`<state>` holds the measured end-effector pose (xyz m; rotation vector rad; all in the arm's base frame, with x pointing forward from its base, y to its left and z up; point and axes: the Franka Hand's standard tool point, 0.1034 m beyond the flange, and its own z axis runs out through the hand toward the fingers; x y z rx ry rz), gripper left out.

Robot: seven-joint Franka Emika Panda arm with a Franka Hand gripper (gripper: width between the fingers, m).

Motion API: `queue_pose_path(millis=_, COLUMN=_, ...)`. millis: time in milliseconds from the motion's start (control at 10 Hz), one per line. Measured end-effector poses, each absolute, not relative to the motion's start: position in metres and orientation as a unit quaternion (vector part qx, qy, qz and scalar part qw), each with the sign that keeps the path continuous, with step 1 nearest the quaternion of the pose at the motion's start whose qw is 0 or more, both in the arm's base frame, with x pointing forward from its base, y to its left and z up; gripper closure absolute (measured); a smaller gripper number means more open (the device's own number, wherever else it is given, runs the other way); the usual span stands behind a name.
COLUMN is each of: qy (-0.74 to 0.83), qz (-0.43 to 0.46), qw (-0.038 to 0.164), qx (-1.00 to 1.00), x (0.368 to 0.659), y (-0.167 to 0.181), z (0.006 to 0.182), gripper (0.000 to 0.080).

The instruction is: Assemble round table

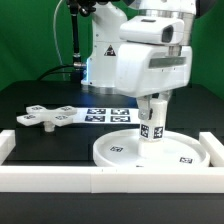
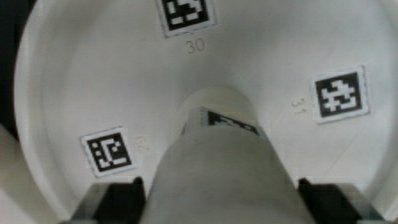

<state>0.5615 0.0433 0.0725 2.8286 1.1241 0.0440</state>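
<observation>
The large rimmed round disc [image 1: 150, 151] lies flat on the black table near the front border rail. The short cylindrical post [image 1: 154, 123], white with tags, stands upright on the disc's middle. My gripper [image 1: 153, 103] is shut on the post's upper part from above. In the wrist view the post [image 2: 224, 160] runs down between my black fingers [image 2: 121, 202] onto the disc [image 2: 107, 70], whose tags show around it. The flat cross-shaped piece [image 1: 49, 116] lies on the table at the exterior view's left, apart from the disc.
White border rails [image 1: 110, 180] run along the front and both sides of the work area. The marker board [image 1: 105, 113] lies behind the disc. The robot's white base stands at the back.
</observation>
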Motion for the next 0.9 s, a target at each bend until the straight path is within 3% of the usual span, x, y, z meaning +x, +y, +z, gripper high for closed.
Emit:
queue_pose_path(millis=700, qy=0.153, qz=0.037, qw=0.034, qx=0.987, x=0.5615, y=0.0434, z=0.0727, gripper=0.0389)
queue_pose_path(millis=900, qy=0.041, qz=0.039, qw=0.015, qx=0.998, x=0.5604, y=0.0410, z=0.0717, gripper=0.0389)
